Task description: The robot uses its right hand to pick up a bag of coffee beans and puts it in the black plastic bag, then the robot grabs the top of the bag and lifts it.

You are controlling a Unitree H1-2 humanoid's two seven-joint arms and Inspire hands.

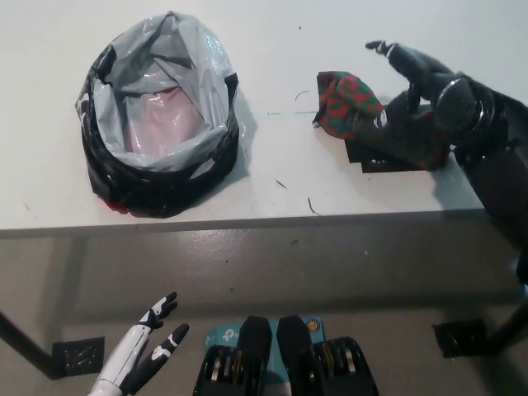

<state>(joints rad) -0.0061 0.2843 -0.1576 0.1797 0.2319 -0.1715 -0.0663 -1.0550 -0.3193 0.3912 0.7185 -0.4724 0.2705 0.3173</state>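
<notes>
Coffee bag lies partly hidden, seemingly ungrasped, under right robot hand.

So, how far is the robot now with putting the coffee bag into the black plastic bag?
Nothing is finished yet. The coffee bag lies on the table, right of the open black plastic bag. In hand: the right hand is over the coffee bag with fingers spread, not closed on it. Left to do: grasp it and carry it into the plastic bag. The left hand rests open below the table edge.
</notes>
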